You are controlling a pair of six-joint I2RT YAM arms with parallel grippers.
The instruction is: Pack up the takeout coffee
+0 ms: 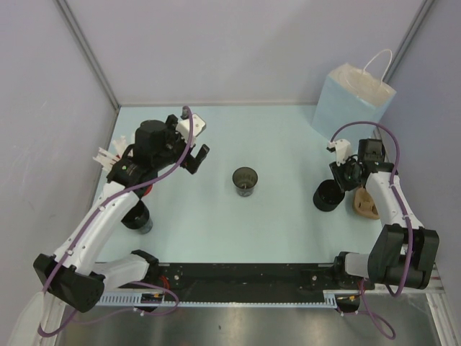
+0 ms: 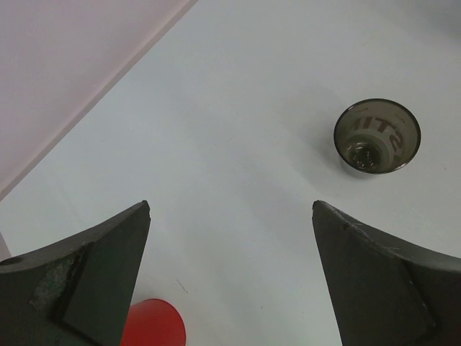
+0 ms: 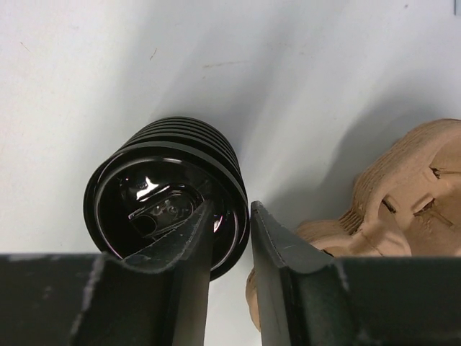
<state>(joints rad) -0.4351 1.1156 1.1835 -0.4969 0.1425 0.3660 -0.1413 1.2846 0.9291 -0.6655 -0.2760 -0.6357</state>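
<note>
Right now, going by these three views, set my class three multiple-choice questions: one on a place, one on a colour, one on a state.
1. Where does the paper bag stand on the table?
A) far right corner
B) centre
C) near left edge

2. What colour is the cup carrier beside the takeout coffee?
A) red
B) brown
C) blue

3. How is the left gripper?
A) shut on a cup
B) shut, empty
C) open, holding nothing

Answers:
1 A, because the top view shows the bag at the back right.
2 B, because the right wrist view shows brown pulp next to the black cup.
3 C, because the left wrist view shows its fingers wide apart with nothing held between them.
</note>
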